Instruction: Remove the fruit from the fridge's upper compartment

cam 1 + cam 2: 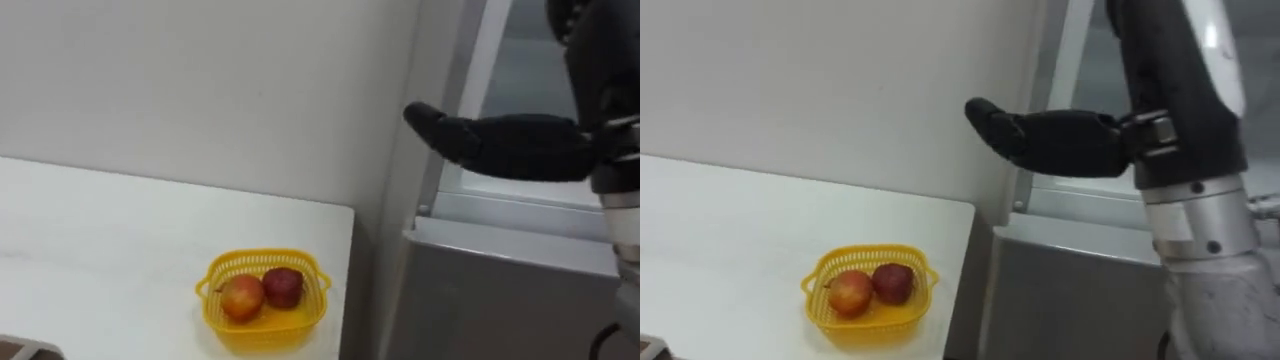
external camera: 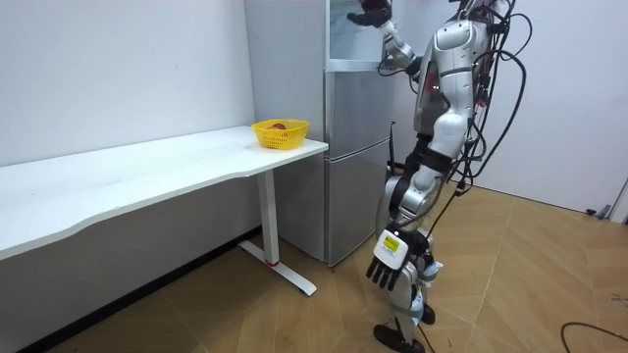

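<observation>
White table (image 1: 120, 230) at 9 o'clock; yellow basket (image 1: 264, 331) near its right edge at 6 o'clock, holding two apples (image 1: 242, 296) side by side; grey fridge (image 1: 500, 300) just beside the table; its upper compartment (image 1: 520, 70) at 1 o'clock; right hand (image 1: 500, 145) raised at that compartment's left frame, fingers straight and pressed together, contact unclear; left hand (image 2: 391, 265) hangs at 6 o'clock in the room view, fingers relaxed, empty.

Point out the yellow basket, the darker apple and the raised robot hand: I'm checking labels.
yellow basket (image 1: 268, 336), left eye view, its front wall.
darker apple (image 1: 284, 287), left eye view, its middle.
right robot hand (image 1: 520, 148), left eye view, its palm.
</observation>
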